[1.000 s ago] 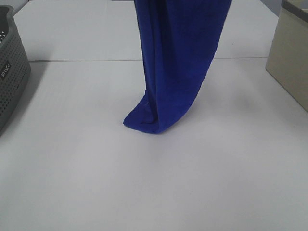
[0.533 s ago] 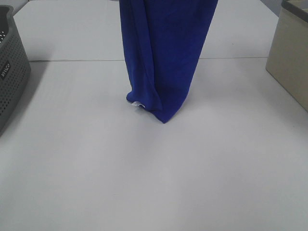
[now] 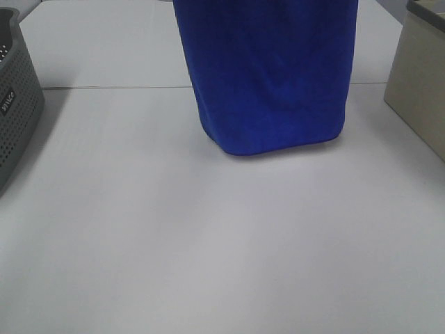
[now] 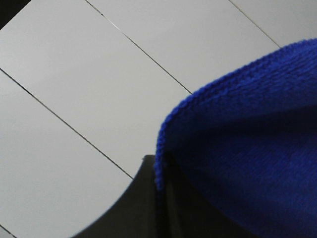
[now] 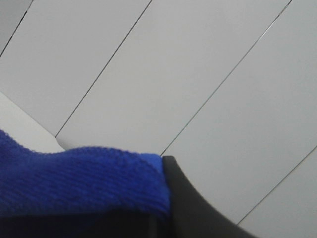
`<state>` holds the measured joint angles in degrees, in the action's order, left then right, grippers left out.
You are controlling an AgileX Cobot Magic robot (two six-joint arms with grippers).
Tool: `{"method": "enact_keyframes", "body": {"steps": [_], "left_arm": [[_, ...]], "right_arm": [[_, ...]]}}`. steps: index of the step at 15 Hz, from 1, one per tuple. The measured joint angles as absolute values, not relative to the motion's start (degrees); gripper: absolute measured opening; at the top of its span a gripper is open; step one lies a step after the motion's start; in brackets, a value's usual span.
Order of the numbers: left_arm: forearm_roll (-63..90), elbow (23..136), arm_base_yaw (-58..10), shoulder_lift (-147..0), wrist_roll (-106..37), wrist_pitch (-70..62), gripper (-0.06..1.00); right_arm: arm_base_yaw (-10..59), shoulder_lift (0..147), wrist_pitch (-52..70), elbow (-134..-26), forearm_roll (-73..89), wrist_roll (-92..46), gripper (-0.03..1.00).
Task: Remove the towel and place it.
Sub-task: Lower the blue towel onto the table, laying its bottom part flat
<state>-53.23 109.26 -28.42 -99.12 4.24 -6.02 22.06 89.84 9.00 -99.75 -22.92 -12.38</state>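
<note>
Blue towel hanging spread at upper centre, hem at or just above the white table, top edge clamped by left gripper and right gripper; carrying step, judged to call next for lowering it flat.

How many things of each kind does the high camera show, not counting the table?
blue towel: 1
grey perforated basket: 1
beige box: 1
Total: 3
</note>
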Motion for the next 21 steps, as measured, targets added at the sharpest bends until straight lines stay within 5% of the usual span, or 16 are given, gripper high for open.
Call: {"method": "enact_keyframes", "body": {"steps": [8,15,21], "left_arm": [[-52.3,112.5,-19.8,-107.3,4.4,9.6,0.0],[-50.5,148.3,-15.5,-131.2,4.3,13.5,0.0],[-48.9,156.9,-16.2,-138.9,9.4,3.2,0.0]], "right_arm": [[21.4,100.6,-3.8,-103.2,-20.6,-12.4,0.02],[19.1,118.1,-5.6,-126.6,-11.6,-10.4,0.02],[16.7,120.1,3.9,-127.4,-9.2,-8.3,0.02]]}}
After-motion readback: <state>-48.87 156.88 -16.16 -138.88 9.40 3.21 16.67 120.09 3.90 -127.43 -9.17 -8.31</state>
